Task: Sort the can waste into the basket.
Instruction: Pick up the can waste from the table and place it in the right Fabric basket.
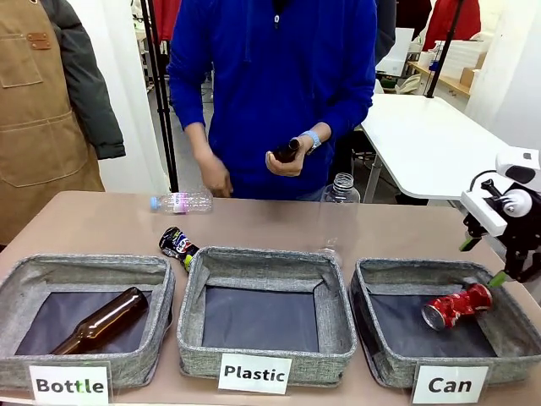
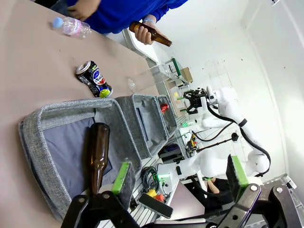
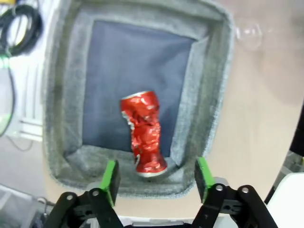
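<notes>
A crushed red can [image 1: 456, 306] lies on the dark floor of the grey basket [image 1: 365, 298] labelled "Can", at the right. My right gripper [image 1: 483, 260] hangs just above that basket's far right corner, open and holding nothing. From the right wrist view, the red can [image 3: 145, 133] rests free against the basket wall [image 3: 204, 95], below my open right gripper [image 3: 156, 179]. The dark printed can [image 1: 177, 245] lies on the table behind the gap between the left and middle baskets; it is also in the left wrist view [image 2: 94, 78]. My left gripper [image 2: 180, 175] is open and empty.
The "Bottle" basket [image 1: 25, 272] holds a brown bottle [image 1: 101, 321]. The "Plastic" basket [image 1: 196, 288] stands in the middle. A clear plastic bottle [image 1: 182, 202] lies at the far edge, and another [image 1: 341, 190] stands upright. The person's hand holds a brown bottle [image 1: 287, 150].
</notes>
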Robot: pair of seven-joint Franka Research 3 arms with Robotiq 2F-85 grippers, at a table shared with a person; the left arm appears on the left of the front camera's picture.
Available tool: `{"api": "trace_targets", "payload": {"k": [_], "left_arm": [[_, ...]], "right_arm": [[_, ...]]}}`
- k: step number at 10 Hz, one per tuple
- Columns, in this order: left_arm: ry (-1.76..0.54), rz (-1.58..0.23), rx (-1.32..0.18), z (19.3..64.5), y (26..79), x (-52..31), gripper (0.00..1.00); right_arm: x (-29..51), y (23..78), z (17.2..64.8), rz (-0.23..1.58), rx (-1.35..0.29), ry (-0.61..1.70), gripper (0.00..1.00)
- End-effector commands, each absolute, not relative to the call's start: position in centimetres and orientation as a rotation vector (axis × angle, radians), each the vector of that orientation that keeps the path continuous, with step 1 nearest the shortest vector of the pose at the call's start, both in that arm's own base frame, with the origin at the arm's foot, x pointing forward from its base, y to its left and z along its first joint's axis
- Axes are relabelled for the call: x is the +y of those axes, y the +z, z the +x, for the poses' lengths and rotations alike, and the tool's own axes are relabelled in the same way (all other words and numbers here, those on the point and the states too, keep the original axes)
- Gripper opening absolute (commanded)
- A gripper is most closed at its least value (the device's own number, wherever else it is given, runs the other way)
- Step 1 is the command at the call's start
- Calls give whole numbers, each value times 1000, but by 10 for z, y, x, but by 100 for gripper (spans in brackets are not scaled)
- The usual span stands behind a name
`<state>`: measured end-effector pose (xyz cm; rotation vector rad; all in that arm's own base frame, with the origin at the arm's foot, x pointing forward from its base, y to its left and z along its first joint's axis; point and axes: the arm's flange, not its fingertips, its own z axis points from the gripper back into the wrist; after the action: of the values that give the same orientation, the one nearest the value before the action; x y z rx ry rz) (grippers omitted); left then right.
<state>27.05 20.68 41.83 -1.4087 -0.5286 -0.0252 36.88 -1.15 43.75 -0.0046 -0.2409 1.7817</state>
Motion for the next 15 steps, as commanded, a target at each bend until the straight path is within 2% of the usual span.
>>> {"api": "trace_targets", "payload": {"k": [1,2,3,4,5,6,8,9,10,12,13,15], "left_arm": [[-49,-1411,-535,269,419,207,100],[-49,-1411,-535,269,419,207,100],[-49,-1411,-535,269,419,207,100],[-49,-1411,-535,269,419,207,100],[-49,-1411,-535,269,419,207,100],[-49,-1411,-535,269,419,207,100],[-49,-1411,-535,269,419,207,100],[-49,-1411,-535,269,419,207,100],[-49,-1411,-535,269,419,207,100],[-49,-1411,-535,269,419,207,100],[-49,-1411,-535,269,419,207,100],[-49,-1411,-535,269,419,207,100]], "right_arm": [[-13,434,373,31,-220,1820,100],[-15,434,376,96,-250,1825,100],[-18,436,381,165,-313,1717,100],[-24,444,388,359,-455,1600,100],[-30,451,394,629,-512,1448,100],[-39,456,401,801,-584,1276,100],[-59,451,419,900,-621,841,100],[-65,439,430,1005,-578,737,100],[-70,419,446,1168,-439,650,100],[-78,388,455,1348,-172,493,100],[-84,388,446,1335,-155,426,100],[-86,406,428,1259,-255,483,100]]}}
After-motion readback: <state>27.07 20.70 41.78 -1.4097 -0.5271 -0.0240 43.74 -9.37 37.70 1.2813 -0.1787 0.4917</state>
